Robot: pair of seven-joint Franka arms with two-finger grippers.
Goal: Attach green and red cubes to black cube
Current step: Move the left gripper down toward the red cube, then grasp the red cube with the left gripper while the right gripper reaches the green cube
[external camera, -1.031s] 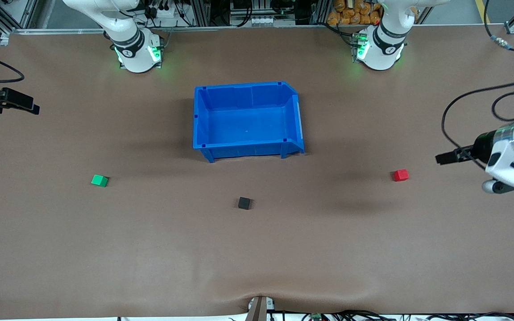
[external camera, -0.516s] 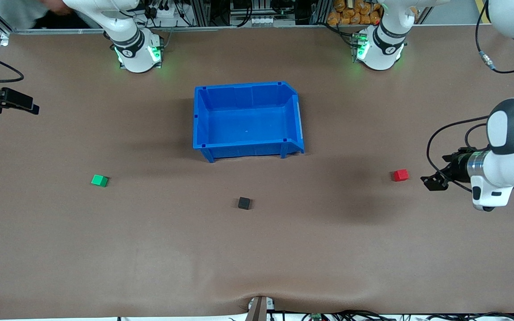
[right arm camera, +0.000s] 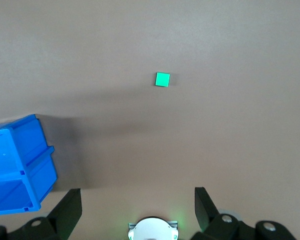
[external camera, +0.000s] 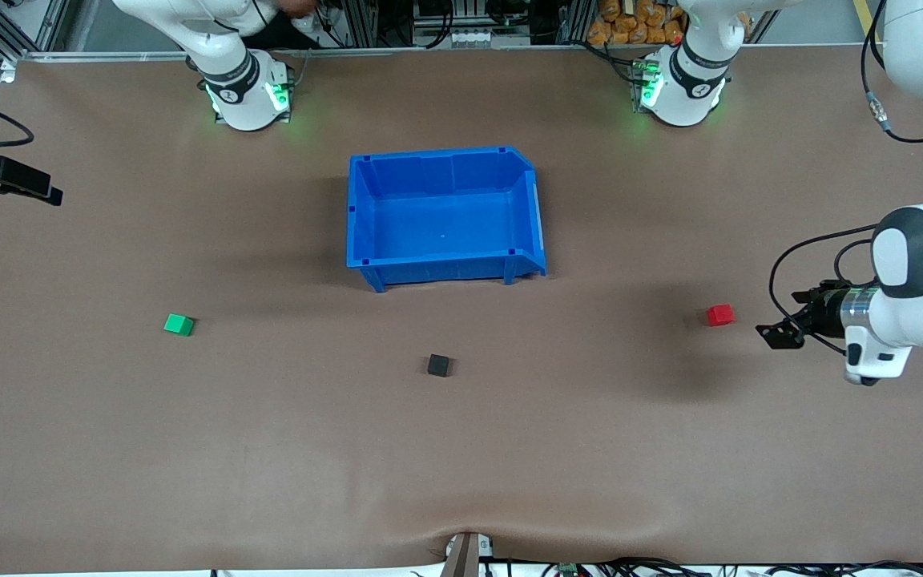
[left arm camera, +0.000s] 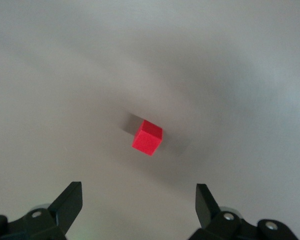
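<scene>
A small matte black cube (external camera: 438, 365) lies nearest the front camera on the brown tabletop (external camera: 269, 449). Farther back, a bright green cube (external camera: 179, 324) sits toward the right arm's end and a bright red cube (external camera: 720, 315) toward the left arm's end. The left gripper (external camera: 775, 335), jaws apart and empty, hovers high above the red cube. A large blue plastic bin (external camera: 365, 240) stands farther still. The right gripper (external camera: 29, 188) waits, jaws apart, over the tabletop's edge.
</scene>
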